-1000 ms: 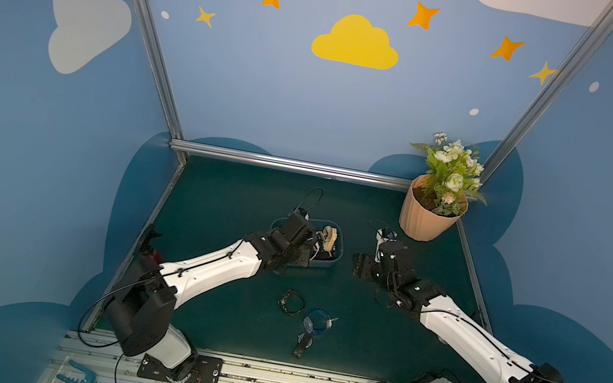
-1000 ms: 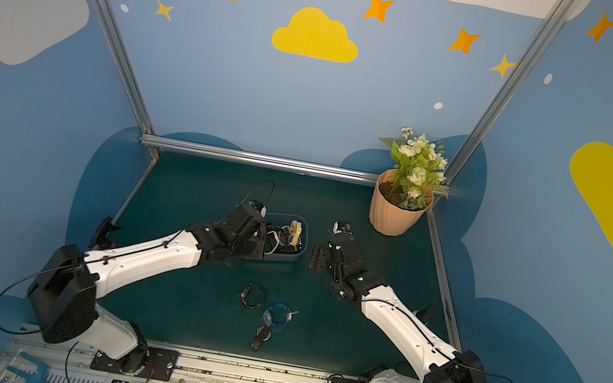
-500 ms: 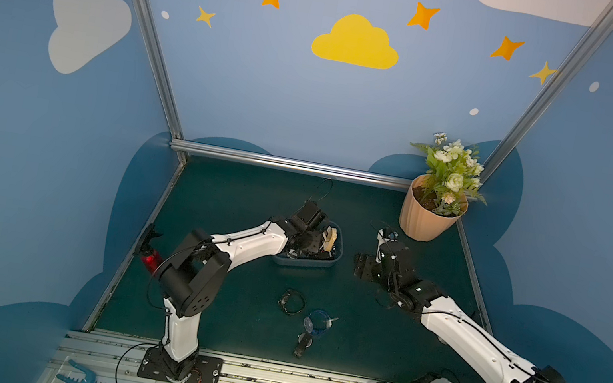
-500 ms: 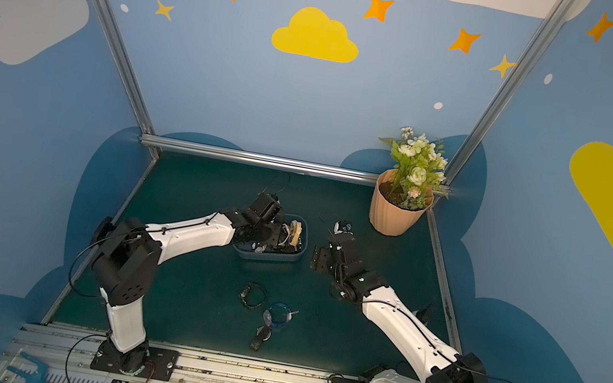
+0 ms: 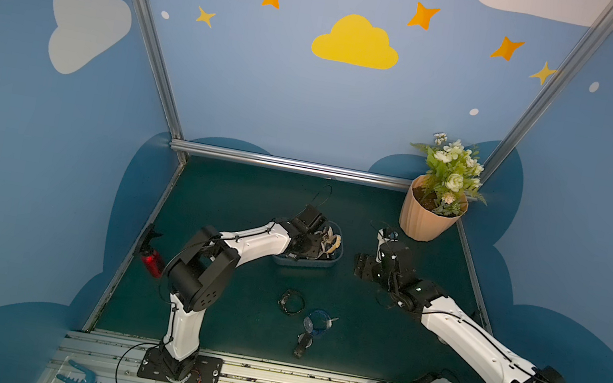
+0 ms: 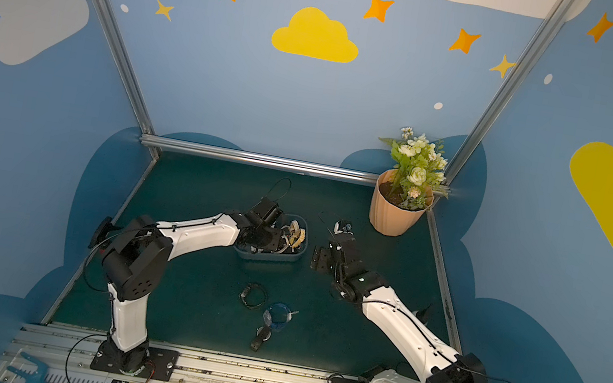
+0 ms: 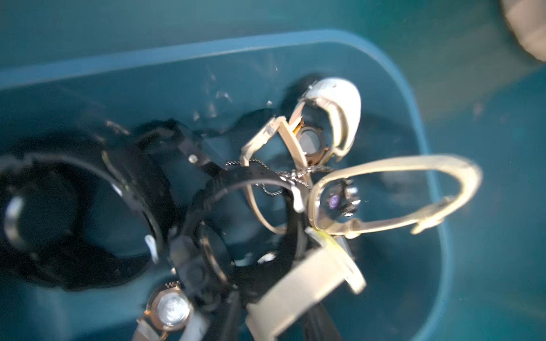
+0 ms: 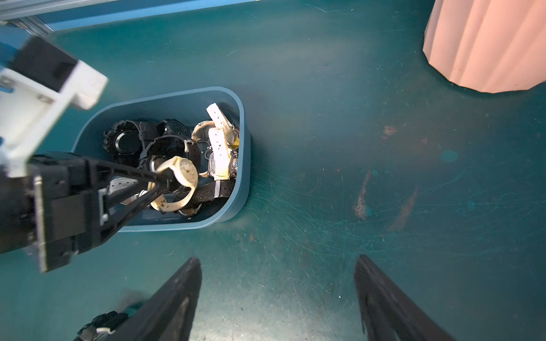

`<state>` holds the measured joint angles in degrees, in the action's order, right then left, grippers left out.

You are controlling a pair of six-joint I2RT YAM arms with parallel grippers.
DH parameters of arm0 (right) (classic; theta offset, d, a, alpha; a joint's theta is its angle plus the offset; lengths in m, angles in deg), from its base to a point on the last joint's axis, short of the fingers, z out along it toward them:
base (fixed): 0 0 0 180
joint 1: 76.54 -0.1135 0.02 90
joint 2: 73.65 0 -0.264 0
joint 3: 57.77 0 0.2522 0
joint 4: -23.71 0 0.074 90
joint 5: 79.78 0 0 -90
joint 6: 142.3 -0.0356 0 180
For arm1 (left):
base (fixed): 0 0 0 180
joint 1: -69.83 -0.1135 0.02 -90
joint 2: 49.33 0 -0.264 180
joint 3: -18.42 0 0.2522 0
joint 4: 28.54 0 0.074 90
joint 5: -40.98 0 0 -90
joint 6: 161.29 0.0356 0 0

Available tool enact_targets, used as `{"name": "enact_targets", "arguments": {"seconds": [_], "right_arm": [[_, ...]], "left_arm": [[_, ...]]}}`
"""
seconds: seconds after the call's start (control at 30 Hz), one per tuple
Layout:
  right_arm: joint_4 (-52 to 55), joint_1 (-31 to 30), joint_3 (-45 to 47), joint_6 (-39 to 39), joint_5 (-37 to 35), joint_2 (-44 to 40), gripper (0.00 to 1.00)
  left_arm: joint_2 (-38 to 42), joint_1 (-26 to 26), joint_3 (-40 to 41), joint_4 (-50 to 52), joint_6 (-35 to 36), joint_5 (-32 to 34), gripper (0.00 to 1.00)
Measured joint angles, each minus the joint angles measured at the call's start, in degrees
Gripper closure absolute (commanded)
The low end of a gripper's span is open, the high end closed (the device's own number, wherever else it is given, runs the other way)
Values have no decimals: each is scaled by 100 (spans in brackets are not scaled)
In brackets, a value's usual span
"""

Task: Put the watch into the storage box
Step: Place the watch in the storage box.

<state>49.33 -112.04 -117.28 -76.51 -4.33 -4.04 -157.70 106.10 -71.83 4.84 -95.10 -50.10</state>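
Observation:
The storage box is a blue-grey tub on the green mat, holding several black and cream watches. My left gripper reaches in over the pile. A cream watch hangs at its tips, above the other watches. In the blurred left wrist view its wide strap lies between two dark jaws that stand apart. My right gripper is open and empty, low over bare mat right of the box.
Three more watches lie on the mat nearer the front: a black one, a clear blue one, a dark one. A ribbed peach flower pot stands back right. A red object sits at the left edge.
My left arm has folded upright at its base and carried its gripper from the box's left rim to over the pile. The right arm has not moved.

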Motion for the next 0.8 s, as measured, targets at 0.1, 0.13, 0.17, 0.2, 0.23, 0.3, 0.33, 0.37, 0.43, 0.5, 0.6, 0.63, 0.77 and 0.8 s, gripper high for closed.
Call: {"name": "enact_targets", "arguments": {"seconds": [0.1, 0.13, 0.17, 0.2, 0.23, 0.3, 0.33, 0.37, 0.43, 0.5, 0.6, 0.63, 0.77, 0.8], "right_arm": [[2, 0, -11, 7, 4, 4, 18], [7, 0, -31, 4, 9, 15, 18], [13, 0, -59, 4, 20, 26, 18], [22, 0, -98, 4, 28, 44, 18], [17, 0, -127, 7, 42, 50, 18], [-2, 0, -136, 7, 48, 50, 18], [-2, 0, -136, 7, 50, 59, 18], [-4, 0, -136, 4, 52, 70, 18], [-4, 0, -136, 0, 74, 116, 18], [-2, 0, -149, -2, 118, 181, 18], [-22, 0, -203, 0, 205, 330, 18], [-48, 0, -205, -2, 223, 378, 18], [-24, 0, -275, -2, 343, 540, 18], [-22, -2, -348, -4, 387, 619, 18]], "left_arm": [[398, -2, 118, -9, -35, -87, 22], [584, -2, 146, -17, -50, -111, 16], [761, -4, 181, -39, -57, -120, 11], [977, -4, 232, -85, -59, -133, 8], [1211, -7, 306, -149, -63, -144, 5], [1661, -9, 520, -345, -61, -140, 0], [1937, -11, 695, -455, -61, -129, 0], [2146, -11, 844, -542, -70, -120, 0], [2645, -15, 1263, -750, -85, -92, 0], [3077, -17, 1707, -966, -142, -72, 0], [3694, -15, 2465, -1314, -280, -24, 0], [3845, -17, 2697, -1427, -328, 0, 0], [4015, -17, 3158, -1694, -551, 61, 0], [4059, -17, 3246, -1705, -614, 74, 0]]}}
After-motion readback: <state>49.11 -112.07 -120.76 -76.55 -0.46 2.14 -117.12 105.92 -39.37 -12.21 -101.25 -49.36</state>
